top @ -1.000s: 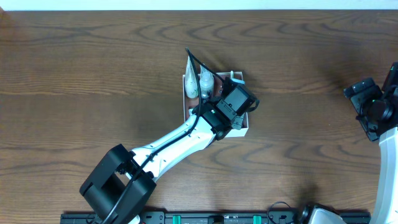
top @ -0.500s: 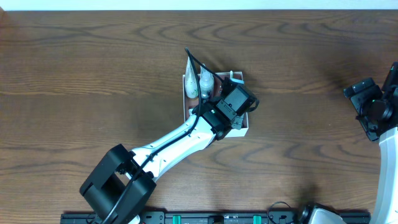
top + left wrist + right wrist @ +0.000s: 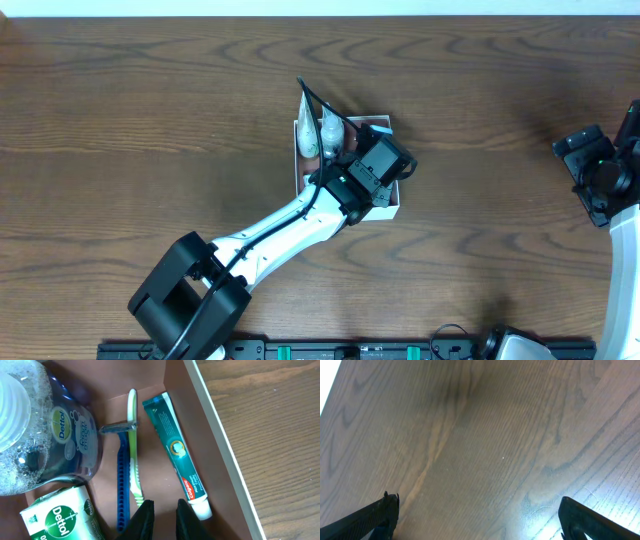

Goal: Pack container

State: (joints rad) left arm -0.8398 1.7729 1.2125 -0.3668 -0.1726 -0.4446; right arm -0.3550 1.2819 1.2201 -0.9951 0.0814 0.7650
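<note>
The container (image 3: 392, 208) lies near the middle of the table (image 3: 150, 120). The left gripper (image 3: 165, 518) hangs directly over its inside bottom. Its jaws stand only a little apart and hold nothing. Seen from the fingertips, the toothpaste tube (image 3: 180, 455) lies at 1 o'clock and the toothbrush (image 3: 133, 450) at 11 o'clock, just beside a blue razor (image 3: 121, 480). The right gripper (image 3: 479, 515), spread wide and empty, is well apart, at 3 o'clock from the container.
</note>
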